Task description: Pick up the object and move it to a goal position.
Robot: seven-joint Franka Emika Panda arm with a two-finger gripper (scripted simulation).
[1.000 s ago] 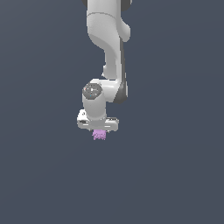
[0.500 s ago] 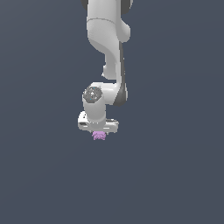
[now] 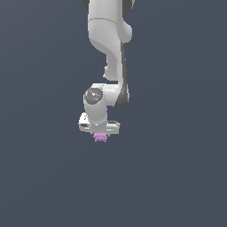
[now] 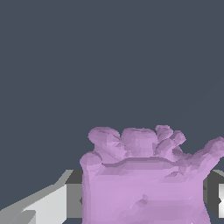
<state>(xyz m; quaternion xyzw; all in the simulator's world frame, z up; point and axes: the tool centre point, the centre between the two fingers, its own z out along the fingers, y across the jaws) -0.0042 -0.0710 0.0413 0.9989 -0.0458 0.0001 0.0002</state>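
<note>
The object (image 3: 101, 137), that knobbly purple lump, sits at six o'clock under the white arm (image 3: 108, 53), and the gripper (image 3: 100, 134) is clamped onto it, fingers (image 4: 48, 205) pressing both flanks, not yet carrying it toward the goal

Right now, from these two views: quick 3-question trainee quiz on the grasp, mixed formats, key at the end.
1. True or false: the purple object lies apart from the gripper.
2. In the exterior view, the object shows: A) under the white gripper body, B) beside the arm's upper link, C) far off at the exterior view's right.
3. Fill in: in the wrist view the object sits between two grey ____.

Key: 1 false. 2 A. 3 fingers.
</note>
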